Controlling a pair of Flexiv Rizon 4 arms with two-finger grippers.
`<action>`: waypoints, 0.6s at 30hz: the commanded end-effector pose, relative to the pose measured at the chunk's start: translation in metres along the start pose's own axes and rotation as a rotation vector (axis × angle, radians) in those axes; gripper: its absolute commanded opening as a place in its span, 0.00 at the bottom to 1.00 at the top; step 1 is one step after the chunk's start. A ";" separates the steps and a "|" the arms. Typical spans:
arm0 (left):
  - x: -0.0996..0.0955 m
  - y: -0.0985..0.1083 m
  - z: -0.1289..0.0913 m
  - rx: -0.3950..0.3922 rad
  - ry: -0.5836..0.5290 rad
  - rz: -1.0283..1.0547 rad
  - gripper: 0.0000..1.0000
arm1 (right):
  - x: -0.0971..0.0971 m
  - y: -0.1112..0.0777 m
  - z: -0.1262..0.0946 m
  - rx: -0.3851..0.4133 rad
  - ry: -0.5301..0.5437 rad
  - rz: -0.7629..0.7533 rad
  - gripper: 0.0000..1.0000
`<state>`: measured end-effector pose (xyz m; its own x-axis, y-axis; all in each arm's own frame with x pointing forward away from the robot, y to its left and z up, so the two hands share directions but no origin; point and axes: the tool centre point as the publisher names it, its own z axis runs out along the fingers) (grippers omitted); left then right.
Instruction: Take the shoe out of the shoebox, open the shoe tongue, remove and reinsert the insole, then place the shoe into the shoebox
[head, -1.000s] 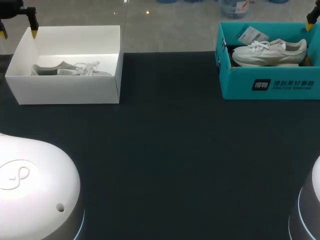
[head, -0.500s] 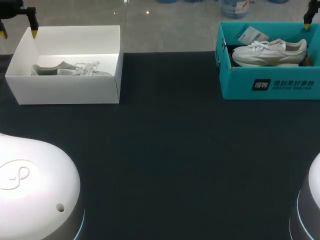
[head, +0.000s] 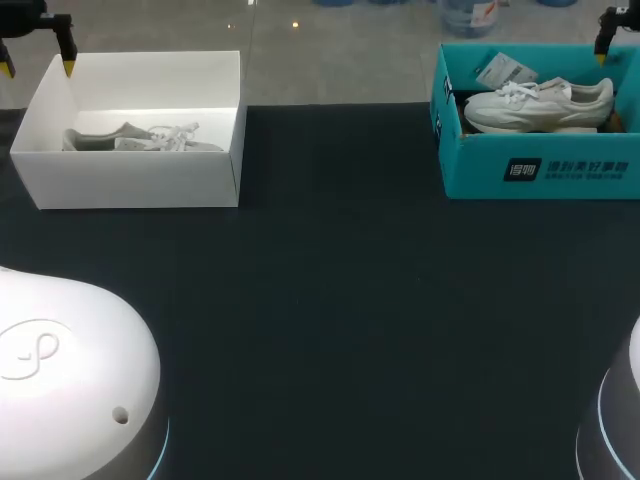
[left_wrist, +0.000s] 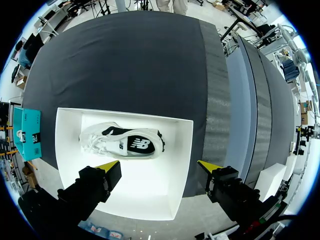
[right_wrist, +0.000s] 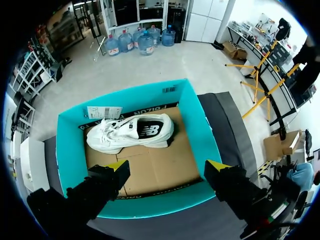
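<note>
On the dark table (head: 340, 300) I see a white box (head: 130, 180) upper left holding a second shoe (head: 140, 137), and the teal shoebox (head: 540, 170) upper right holding the white shoe (head: 540, 103). My left gripper (left_wrist: 159, 166) and right gripper (right_wrist: 167, 165) hover above them, spread wide, empty.

Dark table (head: 340, 300), matte black top, w/ 2 boxes sitting directly on it, both along the far edge. White box (head: 130, 180) is at the far left corner, open-topped, long side facing me. Teal box (head: 540, 172) is at the far right corner, also open-topped, w/ print on its front wall. The 2 are well apart, at opposite ends of that edge. On left wrist cam I see a grey strip (left_wrist: 217, 90) running along the table's side just beside the white box.
</note>
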<state>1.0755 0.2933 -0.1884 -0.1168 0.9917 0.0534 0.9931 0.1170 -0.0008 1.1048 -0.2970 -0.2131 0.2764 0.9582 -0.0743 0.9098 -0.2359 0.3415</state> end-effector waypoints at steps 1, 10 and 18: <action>0.000 -0.001 0.000 -0.002 0.002 0.000 1.00 | 0.004 0.015 0.024 0.052 -0.009 -0.023 1.00; 0.000 -0.001 0.000 -0.002 0.002 0.000 1.00 | 0.006 0.014 0.037 0.083 0.018 -0.009 1.00; 0.000 -0.001 0.000 -0.002 0.002 0.000 1.00 | 0.006 0.014 0.037 0.083 0.018 -0.009 1.00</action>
<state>1.0755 0.2932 -0.1884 -0.1167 0.9917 0.0533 0.9931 0.1169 -0.0008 1.1311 -0.3009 -0.2435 0.2639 0.9626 -0.0611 0.9347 -0.2396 0.2624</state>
